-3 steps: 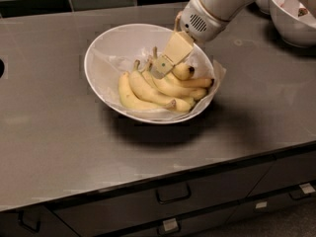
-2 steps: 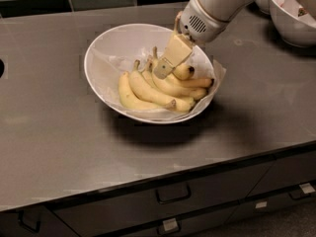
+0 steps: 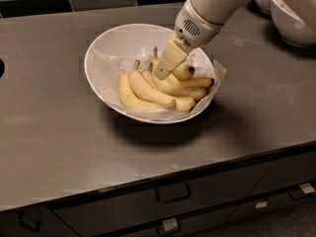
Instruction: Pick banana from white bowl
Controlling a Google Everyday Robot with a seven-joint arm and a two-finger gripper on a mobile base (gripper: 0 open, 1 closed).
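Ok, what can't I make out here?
Camera view: the robot's beige hand, down in the wide glossy white bowl, hides parts of the pale-yellow bananas; whether any lies loose is unclear.
Camera view: the deeper white bowl at top right is cut by the frame edge.

Nothing readable is showing anywhere: no text, label, brand, number or sign. The gripper (image 3: pixel 162 72), which is hanging tip-down inside the white bowl (image 3: pixel 101 58), is carrying no marking that can be made out, and the bowl, the counter (image 3: pixel 59 147) and the drawer fronts (image 3: pixel 123 209) are showing none either.
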